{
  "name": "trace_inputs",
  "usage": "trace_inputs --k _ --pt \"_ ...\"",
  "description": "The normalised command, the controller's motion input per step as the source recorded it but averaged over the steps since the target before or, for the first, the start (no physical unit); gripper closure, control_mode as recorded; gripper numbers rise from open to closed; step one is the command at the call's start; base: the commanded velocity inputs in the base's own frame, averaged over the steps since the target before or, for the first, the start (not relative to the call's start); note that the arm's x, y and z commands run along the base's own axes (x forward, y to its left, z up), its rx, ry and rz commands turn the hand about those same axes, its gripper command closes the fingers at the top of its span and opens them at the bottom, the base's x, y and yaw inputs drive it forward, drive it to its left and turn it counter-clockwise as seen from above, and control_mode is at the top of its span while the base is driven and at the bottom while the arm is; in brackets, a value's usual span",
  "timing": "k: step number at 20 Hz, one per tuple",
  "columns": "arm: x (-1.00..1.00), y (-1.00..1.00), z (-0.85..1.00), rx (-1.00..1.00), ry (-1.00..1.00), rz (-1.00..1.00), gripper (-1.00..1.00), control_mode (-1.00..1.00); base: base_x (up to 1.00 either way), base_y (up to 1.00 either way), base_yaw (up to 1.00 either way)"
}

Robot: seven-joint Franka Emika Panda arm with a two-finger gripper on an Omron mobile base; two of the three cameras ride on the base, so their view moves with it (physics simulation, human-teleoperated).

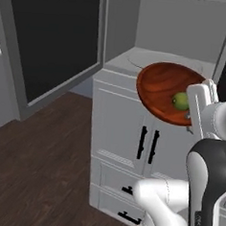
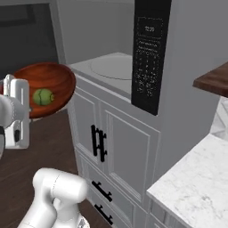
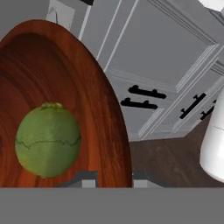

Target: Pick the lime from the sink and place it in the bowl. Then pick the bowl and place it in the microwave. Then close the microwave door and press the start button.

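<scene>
Wooden bowl (image 1: 160, 90) w/ lime (image 1: 180, 101) — in claw (image 1: 194, 114)

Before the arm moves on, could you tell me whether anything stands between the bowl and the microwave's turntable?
Nothing visible does. The bowl, with the lime inside, hangs tilted at the microwave's open front; the door is swung wide left, and the turntable looks bare.

arm links (image 1: 158, 198): glossy white, rounded tubes with bulging elbows
joint band (image 1: 211, 166): dark grey to black wide collar set between white segments, faint small pale marking low on it
wrist (image 2: 5, 111): white rounded housing, grey shading
hand block (image 2: 18, 111): white, flat, boxy, dark slot on its side
fingers (image 3: 87, 179): 2 small grey tips, square-cut
</scene>
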Motion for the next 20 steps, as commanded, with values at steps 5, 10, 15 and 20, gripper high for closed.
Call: trace_inputs --k 5,10,15,20 --pt "0.0 0.0 0.0 0.0 0.0 0.0 1.0 1.0 0.28 0.0 0.24" --pt "0.0 0.0 0.0 0.0 0.0 0.0 1.0 1.0 0.44 -0.05 0.1" --pt "0.0 0.0 0.0 0.0 0.0 0.0 1.0 1.0 0.39 0.0 0.0" --pt "0.06 -0.13 0.08 0.01 -0.02 -0.01 1.0 -1.0 0.09 0.0 0.0"
